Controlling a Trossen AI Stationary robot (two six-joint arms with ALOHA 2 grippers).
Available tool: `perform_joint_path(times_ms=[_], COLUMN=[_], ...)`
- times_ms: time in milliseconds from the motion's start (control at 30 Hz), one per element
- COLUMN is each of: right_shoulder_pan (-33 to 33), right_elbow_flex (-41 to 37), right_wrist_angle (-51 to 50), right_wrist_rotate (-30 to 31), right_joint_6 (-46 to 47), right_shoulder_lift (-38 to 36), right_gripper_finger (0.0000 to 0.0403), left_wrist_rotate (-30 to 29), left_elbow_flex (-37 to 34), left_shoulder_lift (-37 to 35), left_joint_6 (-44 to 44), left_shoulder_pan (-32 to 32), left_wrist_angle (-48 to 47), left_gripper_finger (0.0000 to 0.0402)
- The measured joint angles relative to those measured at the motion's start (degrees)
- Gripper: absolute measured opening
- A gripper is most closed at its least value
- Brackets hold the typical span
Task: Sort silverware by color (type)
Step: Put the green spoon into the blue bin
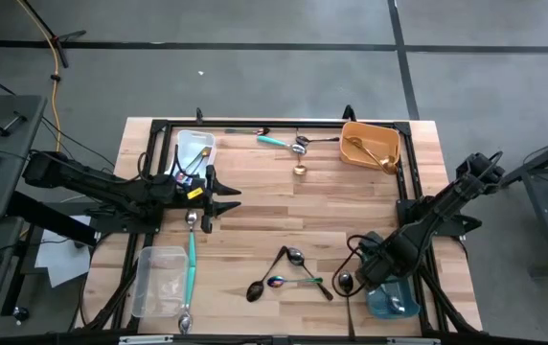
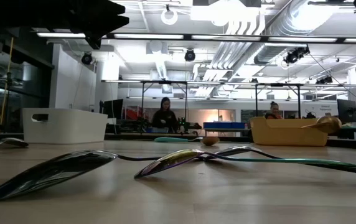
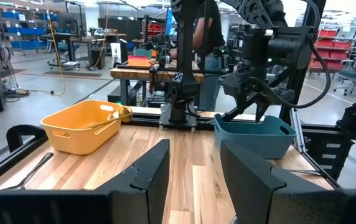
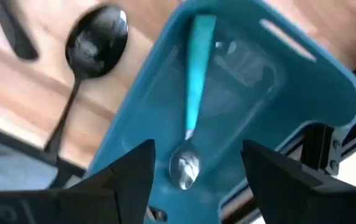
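My right gripper stands open, pointing down over the blue bin at the near right. A teal-handled silver spoon lies in that bin below the fingers, which do not touch it. My left gripper hangs open and level over the table's left middle, holding nothing. Loose silverware lies on the table: a black spoon beside the blue bin, two black spoons, a rainbow spoon, two teal-handled spoons end to end, another teal one and a gold spoon.
An orange bin with gold spoons stands at the far right, a white bin at the far left, a clear bin at the near left. A black frame rail edges the table. People sit in the room beyond.
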Motion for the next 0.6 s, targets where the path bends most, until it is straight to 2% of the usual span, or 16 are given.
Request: perform_joint_path(times_ms=[100,233,467,600], right_shoulder_pan=[-0.03,-0.15,-4.33,-8.28], right_elbow_flex=[0.20,0.22,0.24,0.24], right_wrist_angle=[0.55,5.62,16.48,19.58], right_wrist_rotate=[-0.31,5.82,24.72,38.98], right_joint_6=[-1.19,-5.28,-19.31,-29.95], right_shoulder_lift=[-0.41,-0.50,-0.50,-0.50], right_gripper_finger=[0.0238,0.0239,0.0240,0.0240], left_wrist_rotate=[0.00,-0.07,-0.22,-0.22], left_elbow_flex=[0.00,0.00,0.00,0.00], left_shoulder_lift=[0.00,0.00,0.00,0.00], left_joint_6=[0.00,0.06,0.15,0.00], left_shoulder_pan=[0.00,0.00,0.00,0.00], left_wrist_angle=[0.00,0.00,0.02,0.02], left_gripper_finger=[0.0133,0.0133,0.0134,0.0133])
